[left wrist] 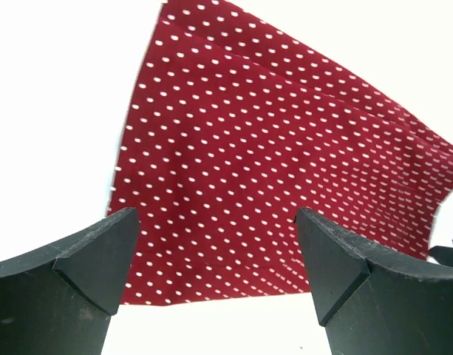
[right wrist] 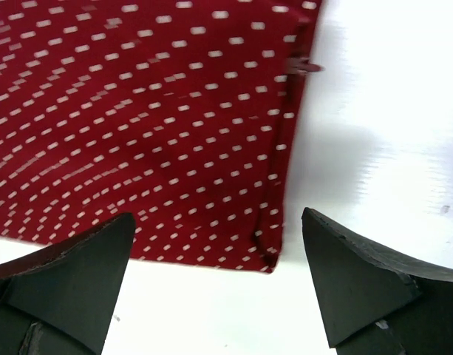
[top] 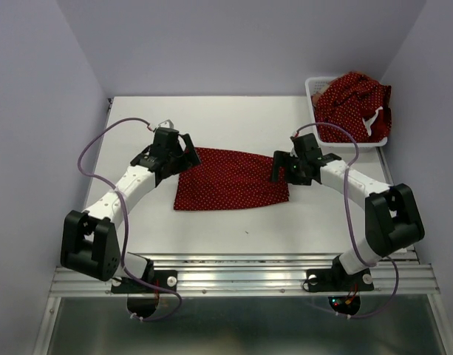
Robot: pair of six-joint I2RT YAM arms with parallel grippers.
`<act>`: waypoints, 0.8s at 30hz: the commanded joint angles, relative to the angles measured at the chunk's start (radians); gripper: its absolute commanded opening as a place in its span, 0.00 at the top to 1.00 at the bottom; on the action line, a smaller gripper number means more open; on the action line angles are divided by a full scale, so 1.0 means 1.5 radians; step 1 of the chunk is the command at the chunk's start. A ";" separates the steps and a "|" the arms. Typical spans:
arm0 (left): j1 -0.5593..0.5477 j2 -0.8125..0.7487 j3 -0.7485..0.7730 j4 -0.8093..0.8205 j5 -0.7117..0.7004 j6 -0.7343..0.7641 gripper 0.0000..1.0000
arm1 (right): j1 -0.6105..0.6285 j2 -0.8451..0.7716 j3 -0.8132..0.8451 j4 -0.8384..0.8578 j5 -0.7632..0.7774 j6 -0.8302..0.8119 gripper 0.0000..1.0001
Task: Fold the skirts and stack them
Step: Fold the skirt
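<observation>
One dark red skirt (top: 232, 180) with tiny white dots lies spread flat in the middle of the white table. My left gripper (top: 188, 154) hovers at its far left corner, open, with the cloth (left wrist: 270, 148) showing between and beyond the fingers (left wrist: 100, 259). My right gripper (top: 279, 168) is open at the skirt's right edge; in its wrist view the skirt's corner (right wrist: 267, 255) lies between the empty jaws. More dark red dotted skirt cloth (top: 355, 100) is bunched in the basket at the far right.
A white mesh basket (top: 315, 87) stands at the table's far right corner, against the wall. Bare table (top: 233, 118) lies behind the skirt and in front of it. Walls close in the left, back and right sides.
</observation>
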 commanded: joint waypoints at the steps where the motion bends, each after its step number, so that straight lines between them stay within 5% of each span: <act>1: 0.000 0.038 0.021 0.019 -0.049 0.032 0.01 | -0.021 0.039 -0.004 0.027 0.021 0.040 0.00; 10: -0.001 0.076 0.027 0.045 -0.003 0.041 0.01 | -0.021 0.088 -0.048 0.060 -0.010 0.081 0.11; 16: -0.001 0.084 0.016 0.053 0.007 0.037 0.01 | -0.021 0.103 -0.084 0.111 -0.109 0.074 0.38; 22: -0.001 0.079 0.006 0.061 0.012 0.035 0.01 | -0.021 0.137 -0.066 0.106 -0.086 0.064 0.57; 24: -0.001 0.075 0.004 0.060 0.012 0.034 0.01 | -0.021 0.152 -0.055 0.099 -0.063 0.065 0.71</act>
